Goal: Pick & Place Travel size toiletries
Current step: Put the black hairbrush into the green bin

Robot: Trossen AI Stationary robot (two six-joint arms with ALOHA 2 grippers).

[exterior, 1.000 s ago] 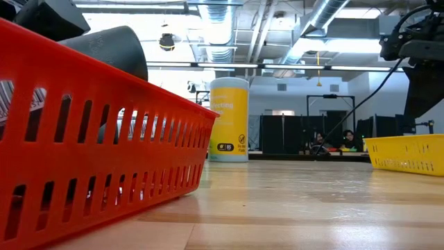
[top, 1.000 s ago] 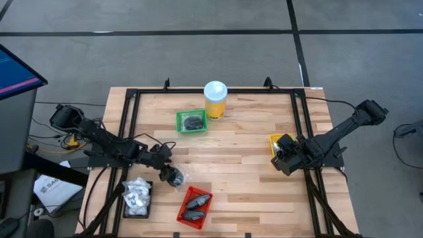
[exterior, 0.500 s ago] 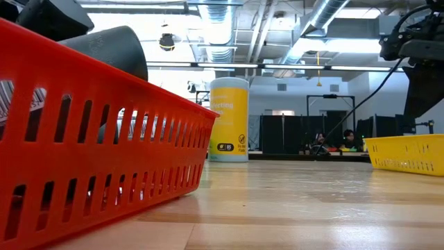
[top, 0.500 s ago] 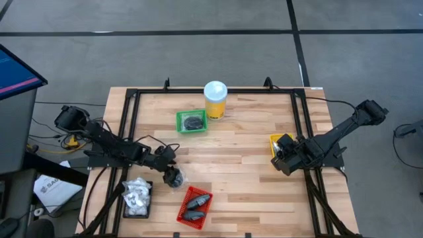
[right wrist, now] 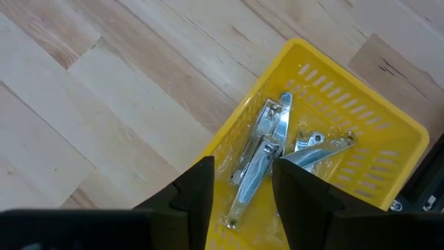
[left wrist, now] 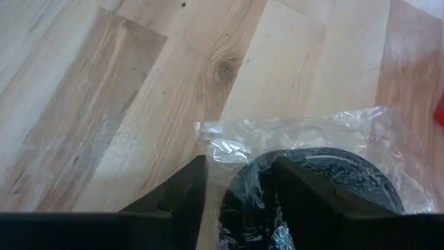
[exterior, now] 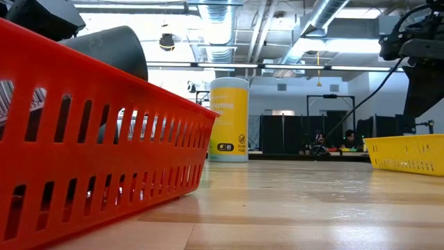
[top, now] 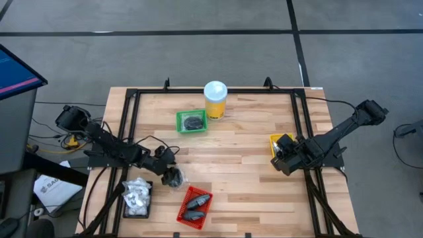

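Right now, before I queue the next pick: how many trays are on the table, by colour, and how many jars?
Green tray: 1
Red tray: 1
Yellow tray: 1
Black tray: 1
Yellow jar: 1
Total: 5

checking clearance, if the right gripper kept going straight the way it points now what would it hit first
Most likely the silvery nail clippers in the yellow tray: the right gripper hangs above them, fingers apart, aimed down into the tray. How far above is unclear.
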